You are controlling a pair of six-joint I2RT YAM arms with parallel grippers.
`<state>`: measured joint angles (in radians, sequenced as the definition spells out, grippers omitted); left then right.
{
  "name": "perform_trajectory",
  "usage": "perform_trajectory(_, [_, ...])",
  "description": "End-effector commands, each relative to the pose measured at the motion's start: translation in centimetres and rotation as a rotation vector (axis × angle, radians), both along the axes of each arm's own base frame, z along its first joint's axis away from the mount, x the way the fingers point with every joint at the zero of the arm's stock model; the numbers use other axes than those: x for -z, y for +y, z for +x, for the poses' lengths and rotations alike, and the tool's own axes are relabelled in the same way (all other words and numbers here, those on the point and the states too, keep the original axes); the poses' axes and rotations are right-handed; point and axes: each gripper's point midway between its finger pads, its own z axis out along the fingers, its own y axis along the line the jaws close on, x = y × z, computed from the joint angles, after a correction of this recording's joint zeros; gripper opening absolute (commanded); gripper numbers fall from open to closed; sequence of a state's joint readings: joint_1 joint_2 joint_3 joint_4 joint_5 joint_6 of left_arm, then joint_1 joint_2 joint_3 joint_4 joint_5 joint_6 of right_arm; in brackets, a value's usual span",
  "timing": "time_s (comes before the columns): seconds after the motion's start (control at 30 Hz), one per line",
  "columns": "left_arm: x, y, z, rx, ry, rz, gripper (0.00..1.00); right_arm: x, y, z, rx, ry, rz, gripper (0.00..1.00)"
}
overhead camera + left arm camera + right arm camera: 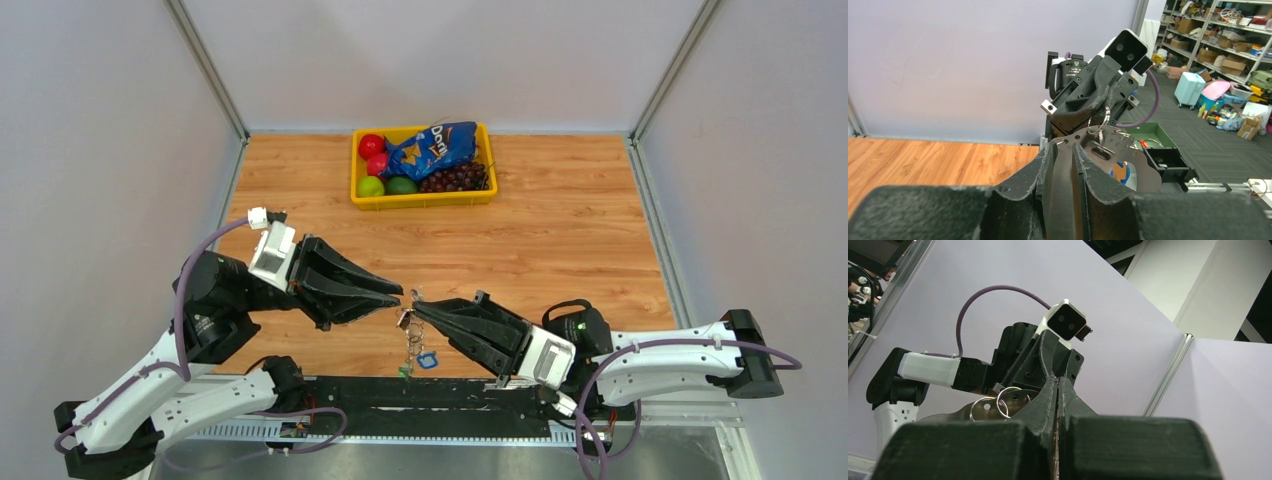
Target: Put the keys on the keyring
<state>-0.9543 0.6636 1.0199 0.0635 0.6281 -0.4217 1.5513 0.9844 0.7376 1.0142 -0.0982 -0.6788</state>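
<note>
Above the near edge of the table [560, 250], about midway along it, the two arms meet tip to tip. The left gripper [397, 297] reaches in from the left and the right gripper [415, 306] from the right, their points just beside each other. A small bunch of metal hangs in the air below those tips. It includes the keys [411, 338], too small in the top view to tell apart, and the blue piece [427, 360] at the bottom of the bunch. In the right wrist view the right fingers [1045, 402] are pressed together with no gap. In the left wrist view a small wire ring [1098, 120] hangs from that gripper's tip, so the right gripper appears pinched on the ring. A thin silvery piece dangles from the ring against the keyring [1140, 162], whose wide grey band lies flat just past the left fingers [1048, 170], with blue showing beneath it. The left fingers stand a narrow gap apart with the band in line with that gap. I cannot tell whether they press on it or only flank it. At the middle of the table's far edge sits a yellow basket [420, 199] holding a blue chip bag [435, 148], dark grapes [460, 178], and red and green fruit.
</note>
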Motion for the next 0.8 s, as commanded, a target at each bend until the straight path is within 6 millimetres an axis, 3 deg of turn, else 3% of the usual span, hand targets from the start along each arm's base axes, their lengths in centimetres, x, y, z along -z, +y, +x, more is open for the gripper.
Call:
perform_trajectory(0.0, [-0.7,0.0,-0.2,0.011,-0.024,-0.022,0.28,-2.9,-2.1,-1.3,-0.062,-0.021,0.098,0.0])
perform_trajectory(0.47, [-0.5,0.8,-0.4,-0.014,-0.021,-0.008,0.27,-2.4,-1.9,-0.4,-0.011,-0.003,0.086,0.0])
perform_trajectory(0.6, [-0.7,1.7,-0.7,-0.031,-0.026,-0.02,0.39,-2.4,-2.5,-0.1,0.004,0.003,0.09,0.0])
perform_trajectory(0.77, [-0.8,2.1,-1.2,-0.017,-0.016,-0.027,0.45,-2.4,-2.3,-0.1,0.008,0.003,0.083,0.0])
